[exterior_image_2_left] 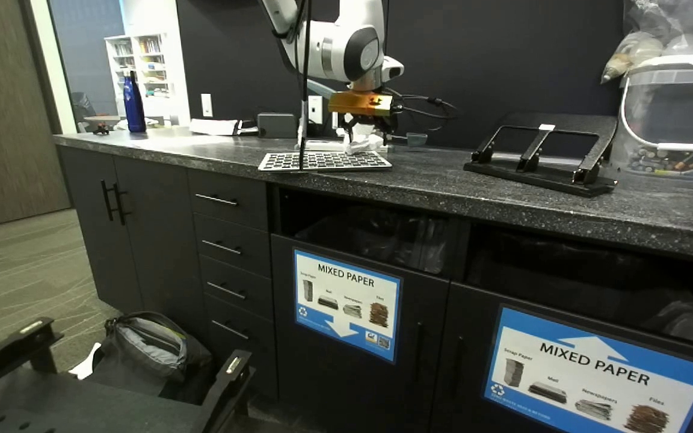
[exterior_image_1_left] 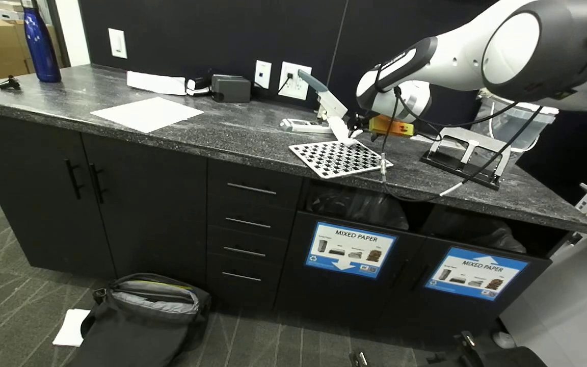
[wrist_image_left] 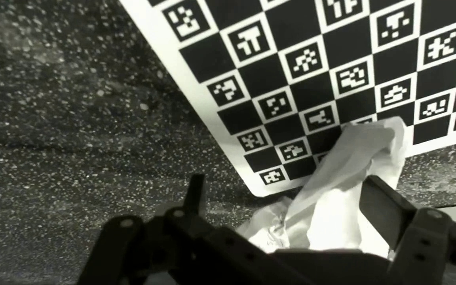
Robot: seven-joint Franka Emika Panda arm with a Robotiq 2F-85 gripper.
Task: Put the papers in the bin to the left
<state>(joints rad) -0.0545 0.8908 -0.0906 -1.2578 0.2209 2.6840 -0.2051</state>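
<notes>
The gripper [wrist_image_left: 284, 181] is above a dark speckled countertop [wrist_image_left: 73, 118], and its two black fingers [wrist_image_left: 386, 208] stand wide apart, with crumpled white paper [wrist_image_left: 342, 178] in the space between them. This paper lies partly over the edge of one black-and-white checkered board [wrist_image_left: 311, 91]; in the wrist view its lower end is hidden behind the gripper, so I cannot tell if it is one piece or several. Whether the nearer finger touches it is also not clear. Under the countertop, the dark bin of cabinet height [exterior_image_2_left: 352, 385] is the left one of two alike, just beside a second dark bin [exterior_image_2_left: 464, 397]; each carries one blue-and-white rectangular label [exterior_image_2_left: 348, 307]. In the opening of each bin there is a clear plastic liner [exterior_image_1_left: 380, 209], whose content is too dark to make out. I count four dark drawers with metal handles [exterior_image_1_left: 245, 204], one black stand with three supports [exterior_image_2_left: 530, 156], one shiny blue bottle [exterior_image_1_left: 43, 48], whose top is cut off in an exterior view, and one white-rimmed bucket of clear plastic [exterior_image_2_left: 677, 99], cut off at the side in an exterior view; the small coloured things [exterior_image_2_left: 668, 163] inside it are hard to recognise. One flat white sheet [exterior_image_1_left: 147, 114] lies on the countertop, and on the grey carpet [exterior_image_1_left: 252, 336] is another flat white sheet [exterior_image_1_left: 72, 328], partly hidden by one black fabric bag [exterior_image_1_left: 140, 331]. The white and dark grey robot arm [exterior_image_1_left: 461, 48] is cut off in both exterior views.
</notes>
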